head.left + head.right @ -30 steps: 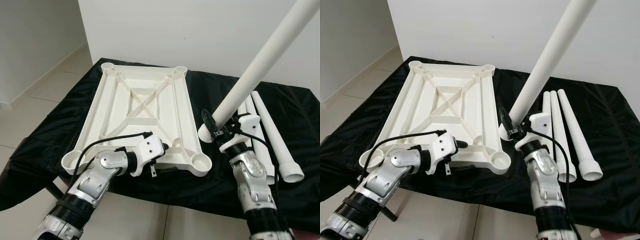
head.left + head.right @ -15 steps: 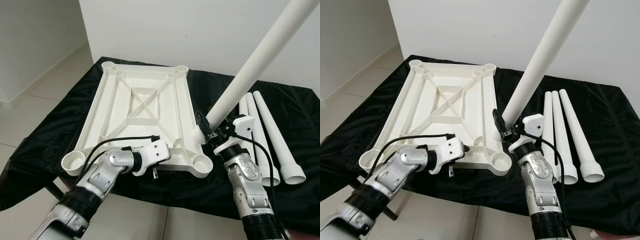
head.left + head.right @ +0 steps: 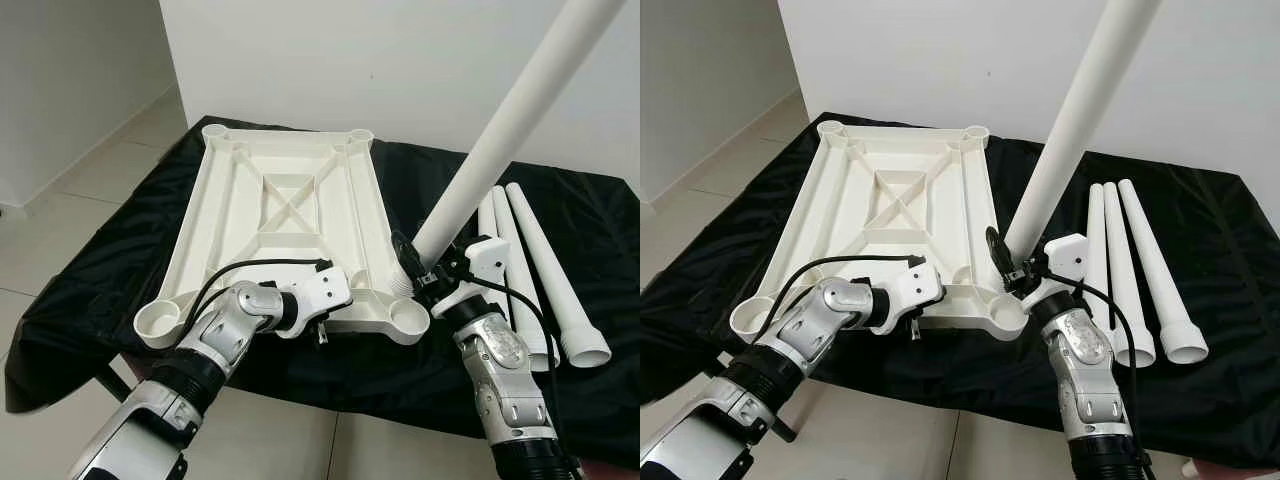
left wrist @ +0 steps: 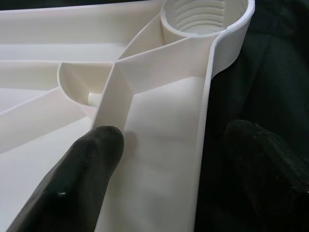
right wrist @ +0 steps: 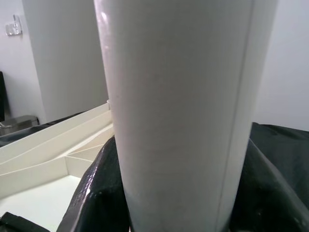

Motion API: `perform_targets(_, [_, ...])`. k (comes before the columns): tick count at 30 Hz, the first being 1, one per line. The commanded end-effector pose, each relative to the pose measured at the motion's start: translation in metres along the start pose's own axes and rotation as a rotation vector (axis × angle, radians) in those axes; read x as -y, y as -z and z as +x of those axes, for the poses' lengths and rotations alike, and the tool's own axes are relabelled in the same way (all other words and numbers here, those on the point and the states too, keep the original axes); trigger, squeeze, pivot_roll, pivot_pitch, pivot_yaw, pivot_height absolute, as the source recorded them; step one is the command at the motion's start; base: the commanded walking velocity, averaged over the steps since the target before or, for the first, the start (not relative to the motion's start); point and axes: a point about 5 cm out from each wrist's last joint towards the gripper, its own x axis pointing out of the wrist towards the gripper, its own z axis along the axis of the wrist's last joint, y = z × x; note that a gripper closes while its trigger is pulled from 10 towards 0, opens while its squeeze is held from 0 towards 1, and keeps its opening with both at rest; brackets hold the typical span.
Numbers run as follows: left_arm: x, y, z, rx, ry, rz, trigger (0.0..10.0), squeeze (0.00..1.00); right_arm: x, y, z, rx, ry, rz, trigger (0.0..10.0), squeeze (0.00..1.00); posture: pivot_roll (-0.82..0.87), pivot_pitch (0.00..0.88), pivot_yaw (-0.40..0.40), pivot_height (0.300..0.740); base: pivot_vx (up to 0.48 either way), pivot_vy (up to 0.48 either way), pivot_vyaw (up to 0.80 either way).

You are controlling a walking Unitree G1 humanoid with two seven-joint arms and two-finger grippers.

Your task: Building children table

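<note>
— Two grippers at work, go. Where's the tabletop?

— White tabletop point(image 3: 285, 215) lies upside down, ribs up, centre-left of the head frame on the black cloth point(image 3: 120, 230). Round leg sockets at all four corners.

— Left side?

— I've got the left gripper point(image 3: 322, 300) at the tabletop's near edge, lower centre of the frame. In the left wrist view the black fingers point(image 4: 77, 179) are spread, one inside on the ribbed underside, the other outside over the cloth, with the rim wall between them. Whether the pads touch the wall, I cannot tell. The threaded socket point(image 4: 207, 19) sits at that view's top right.

— Right?

— Right gripper point(image 3: 420, 272) is right of centre, clenched on the white leg point(image 3: 500, 130) near its lower end. Right wrist view confirms it: fingers point(image 5: 94, 193) hug the tube on both sides. The leg runs tilted up to the upper right corner of the frame. Its lower end is just beside the near right corner socket point(image 3: 408, 322), slightly above and behind it; seated or not, cannot tell.

— Anything else?

— Three spare legs point(image 3: 545, 270) lie side by side on the cloth at the right of the frame, wide ends toward me. White wall point(image 3: 400, 60) behind, pale tiled floor point(image 3: 60, 210) at left.
</note>
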Motion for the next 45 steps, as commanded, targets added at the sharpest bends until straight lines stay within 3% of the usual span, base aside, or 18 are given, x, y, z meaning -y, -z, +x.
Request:
perform_targets(1, [0.001,0.023,0.0,-0.11,-0.087,-0.026,10.0,0.0,0.002,-0.002,0.0,-0.001,0.009,-0.011,10.0,0.0,-0.1,0.009,0.004,0.74,0.0,0.0,0.0])
perform_targets(6, [-0.002,0.035,-0.005,-0.172,-0.083,-0.033,10.0,0.0,0.004,-0.002,0.0,-0.006,0.014,-0.02,10.0,0.0,-0.1,0.009,0.006,0.74,0.0,0.0,0.0])
perform_targets(13, [-0.022,0.054,-0.024,-0.259,-0.17,-0.055,10.0,0.0,0.004,-0.003,0.0,-0.008,0.022,-0.021,10.0,0.0,-0.1,0.017,0.008,0.74,0.0,0.0,0.0])
perform_targets(18, [-0.024,0.053,-0.028,-0.241,-0.176,-0.044,10.0,0.0,0.005,-0.003,0.0,-0.012,0.026,-0.025,10.0,0.0,-0.1,0.02,0.008,0.74,0.0,0.0,0.0])
perform_targets(20, [-0.019,0.04,-0.02,-0.171,-0.143,-0.061,10.0,0.0,0.005,-0.003,0.0,-0.015,0.024,-0.029,10.0,0.0,-0.1,0.023,0.006,0.74,0.0,0.0,0.0])
perform_targets(22, [-0.019,0.04,-0.02,-0.171,-0.143,-0.061,10.0,0.0,0.005,-0.003,0.0,-0.015,0.024,-0.029,10.0,0.0,-0.1,0.023,0.006,0.74,0.0,0.0,0.0])
perform_targets(24, [-0.011,0.024,-0.009,-0.093,-0.085,-0.069,10.0,0.0,0.005,-0.002,0.0,-0.02,0.017,-0.027,10.0,0.0,-0.1,0.025,0.004,0.74,0.0,0.0,0.0])
perform_targets(31, [0.002,0.005,0.007,0.019,-0.013,-0.107,10.0,0.0,0.007,-0.001,-0.002,-0.036,0.006,-0.036,10.0,0.0,-0.11,0.03,0.004,0.74,0.0,0.0,0.0])
perform_targets(37, [0.012,0.002,0.015,0.038,0.018,-0.112,10.0,0.0,0.008,-0.002,-0.001,-0.039,0.004,-0.043,10.0,0.0,-0.11,0.032,0.001,0.74,0.0,0.0,0.0])
perform_targets(38, [0.013,0.003,0.016,0.036,0.022,-0.116,9.4,0.0,0.008,-0.002,-0.001,-0.039,0.003,-0.044,10.0,0.0,-0.11,0.033,-0.001,0.74,0.0,0.0,0.0])
perform_targets(40, [0.015,0.004,0.016,0.031,0.027,-0.124,10.0,0.0,0.009,-0.003,0.0,-0.039,0.0,-0.046,10.0,0.0,-0.11,0.034,-0.001,0.74,0.0,0.0,0.0])
perform_targets(44, [0.015,0.01,0.013,0.009,0.026,-0.138,10.0,0.0,0.01,-0.003,0.0,-0.042,-0.006,-0.052,10.0,0.0,-0.11,0.033,-0.002,0.74,0.0,0.0,0.0])
perform_targets(45, [0.015,0.012,0.011,0.007,0.024,-0.14,3.6,0.0,0.011,-0.003,0.0,-0.044,-0.007,-0.054,10.0,0.0,-0.11,0.032,-0.003,0.74,0.0,0.0,0.0])
